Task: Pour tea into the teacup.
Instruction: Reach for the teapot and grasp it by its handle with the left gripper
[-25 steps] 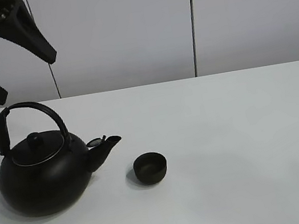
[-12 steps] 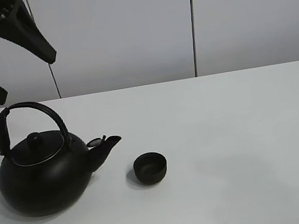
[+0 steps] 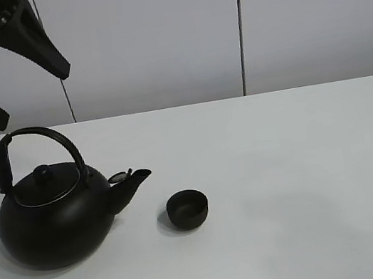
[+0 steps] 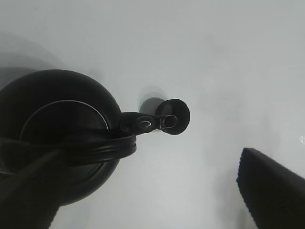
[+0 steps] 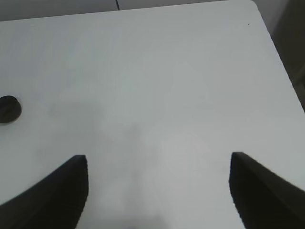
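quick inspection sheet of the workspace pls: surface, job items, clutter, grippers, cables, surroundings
surface: white table, no spill seen
job's things: teacup upright, just past the spout of the kettle and apart from it; too dark to tell its contents; kettle upright on the table, lid on, handle raised, nothing pouring
clutter: nothing seen
grippers: left gripper open, above the kettle, holding nothing; right gripper open over bare table, holding nothing
cables: nothing seen
surroundings: grey wall panels with dark seams behind the table
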Robot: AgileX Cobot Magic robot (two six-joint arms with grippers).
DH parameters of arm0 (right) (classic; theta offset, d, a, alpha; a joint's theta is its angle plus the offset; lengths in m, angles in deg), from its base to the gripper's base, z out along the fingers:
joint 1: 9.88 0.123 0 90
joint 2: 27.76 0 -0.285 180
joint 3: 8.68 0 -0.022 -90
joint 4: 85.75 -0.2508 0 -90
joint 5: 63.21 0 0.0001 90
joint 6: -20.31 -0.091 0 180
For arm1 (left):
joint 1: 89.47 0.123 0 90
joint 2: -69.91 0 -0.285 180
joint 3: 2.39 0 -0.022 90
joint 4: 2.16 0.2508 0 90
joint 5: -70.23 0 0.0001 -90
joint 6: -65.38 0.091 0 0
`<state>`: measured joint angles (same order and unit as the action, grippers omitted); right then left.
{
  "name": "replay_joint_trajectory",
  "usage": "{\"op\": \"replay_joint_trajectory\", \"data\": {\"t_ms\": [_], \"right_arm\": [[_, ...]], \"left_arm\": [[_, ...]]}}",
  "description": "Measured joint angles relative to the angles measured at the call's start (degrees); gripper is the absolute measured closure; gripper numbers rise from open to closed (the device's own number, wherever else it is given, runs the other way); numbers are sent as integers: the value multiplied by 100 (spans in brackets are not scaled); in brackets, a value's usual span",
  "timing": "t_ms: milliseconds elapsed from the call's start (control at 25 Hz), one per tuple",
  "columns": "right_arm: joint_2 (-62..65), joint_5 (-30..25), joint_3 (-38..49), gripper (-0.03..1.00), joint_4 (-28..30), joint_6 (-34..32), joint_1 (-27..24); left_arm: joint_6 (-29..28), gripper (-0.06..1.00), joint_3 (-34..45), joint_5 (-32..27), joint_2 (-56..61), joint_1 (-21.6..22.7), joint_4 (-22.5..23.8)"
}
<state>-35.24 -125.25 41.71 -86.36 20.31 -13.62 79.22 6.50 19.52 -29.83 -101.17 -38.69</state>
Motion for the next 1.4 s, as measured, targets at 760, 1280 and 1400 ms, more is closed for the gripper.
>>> {"op": "replay_joint_trajectory", "data": {"t_ms": [760,1280,1400], "right_arm": [[0,0,0,41,-5,0,0],[0,1,0,41,-5,0,0],[0,1,0,41,-5,0,0]], "left_arm": [[0,25,0,603,0,0,-220],[1442,25,399,2623,1159,-298,1222],[1482,25,1378,3986,1748,-438,1581]]}}
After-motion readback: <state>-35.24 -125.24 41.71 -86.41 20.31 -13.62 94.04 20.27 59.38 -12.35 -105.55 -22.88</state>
